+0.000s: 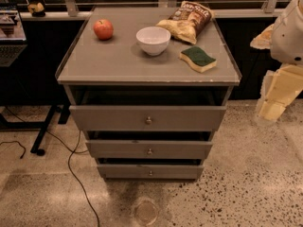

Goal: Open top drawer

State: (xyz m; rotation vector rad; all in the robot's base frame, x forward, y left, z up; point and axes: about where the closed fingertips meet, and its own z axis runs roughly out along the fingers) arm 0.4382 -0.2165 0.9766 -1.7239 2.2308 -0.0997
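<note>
One knob [148, 120] centres the top drawer [109, 118], under the tabletop [118, 60] front edge, left of the end effector [277, 96], which is open.

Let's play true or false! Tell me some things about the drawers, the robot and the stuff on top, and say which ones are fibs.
1. The apple sits left of the white bowl. True.
2. The sponge is inside the bowl. False: it lies on the cabinet top, right of the bowl.
3. The gripper is on the knob of the top drawer. False: it hangs off to the right of the cabinet, apart from it.
4. The top drawer is pulled out a little, with a dark gap above its front. True.
5. The chip bag lies on the floor. False: it lies on the cabinet top, behind the bowl.
</note>
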